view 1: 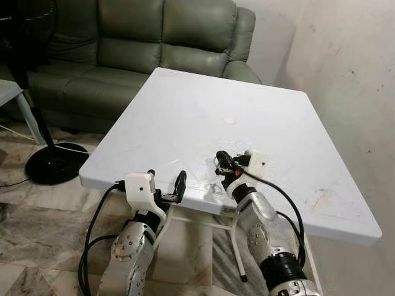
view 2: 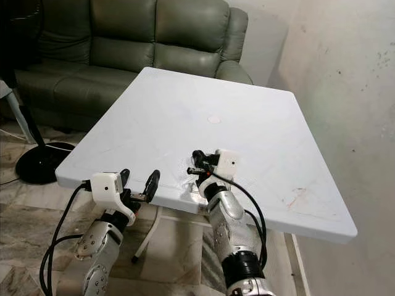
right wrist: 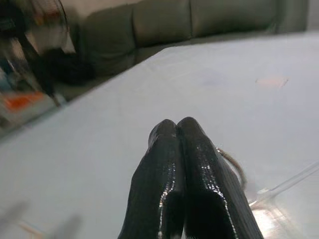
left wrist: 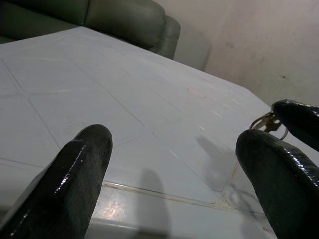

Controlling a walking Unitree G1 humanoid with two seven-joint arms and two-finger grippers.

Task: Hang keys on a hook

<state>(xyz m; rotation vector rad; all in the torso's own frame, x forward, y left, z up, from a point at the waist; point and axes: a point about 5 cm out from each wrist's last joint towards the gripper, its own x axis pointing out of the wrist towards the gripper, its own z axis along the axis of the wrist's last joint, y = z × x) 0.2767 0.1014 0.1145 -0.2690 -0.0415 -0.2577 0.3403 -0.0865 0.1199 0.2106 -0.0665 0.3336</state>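
The right gripper [view 1: 220, 161] sits just below the centre of the left eye view, low over the near part of the white table [view 1: 185, 111], its two black fingers [right wrist: 184, 164] pressed together. A thin metal ring of the keys [right wrist: 234, 164] curls out from beside those fingers in the right wrist view, so the fingers appear to be pinching the keys just above the tabletop. In the left wrist view the same keys [left wrist: 268, 122] show at the right edge of the frame, hanging under the tip of the right gripper.

The left gripper [view 1: 166, 182] is in the lower left of the left eye view, at the table's near edge, with its fingers [left wrist: 75, 174] spread wide apart and nothing between them.

A small round pale mark [view 1: 229, 121] lies on the tabletop near the centre of the frame. A green sofa [view 1: 123, 55] fills the upper left behind the table, a black round stand base [view 1: 55, 161] rests on the marble floor [view 1: 43, 228] at the left, and a pale wall [view 1: 345, 80] takes up the right side.
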